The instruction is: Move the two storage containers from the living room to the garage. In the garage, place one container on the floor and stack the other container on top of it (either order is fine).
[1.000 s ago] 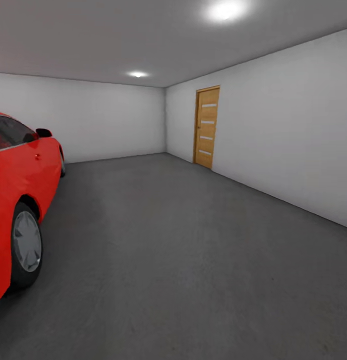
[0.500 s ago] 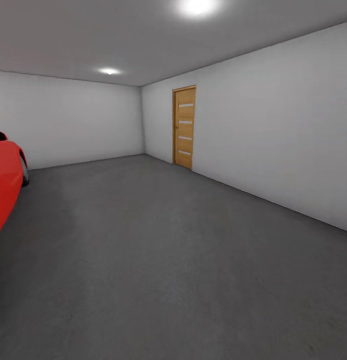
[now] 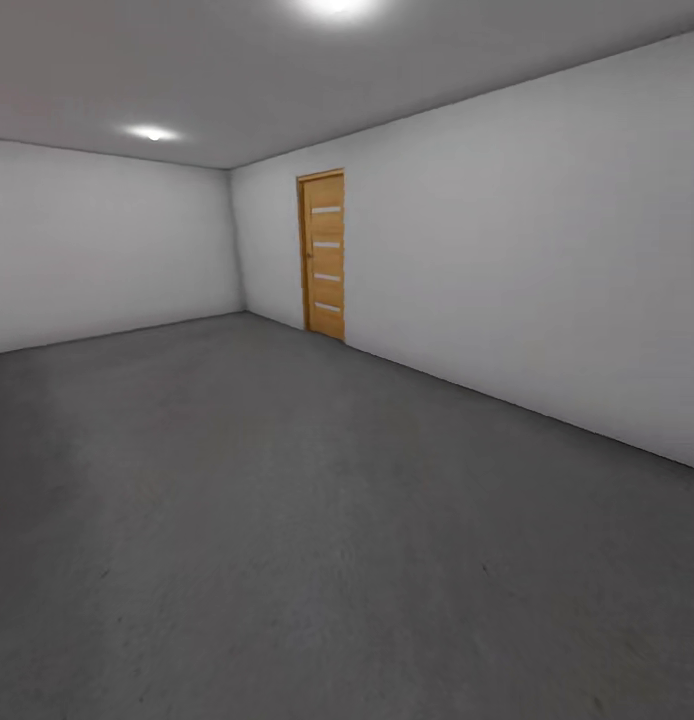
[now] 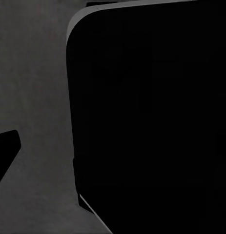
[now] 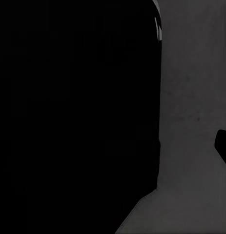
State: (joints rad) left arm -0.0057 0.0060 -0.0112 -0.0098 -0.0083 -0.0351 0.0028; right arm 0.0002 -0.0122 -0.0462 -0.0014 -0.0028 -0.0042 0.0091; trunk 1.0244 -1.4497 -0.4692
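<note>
Gripper states cannot be told from dark wrist views as the head camera swings right, red car gone, toward the garage's wooden door (image 3: 324,254) across bare floor (image 3: 287,520), containers unseen.

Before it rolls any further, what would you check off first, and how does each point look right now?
1. In the garage: ok, grey floor and pale wall.
2. Path ahead free: ok, nothing stands on the floor in the head view.
3. Door open: not ok, it looks shut.
4. Orange bins located: cannot tell, none in these pictures.
5. Grippers free to grasp: cannot tell, dark shapes block both wrist views.
</note>
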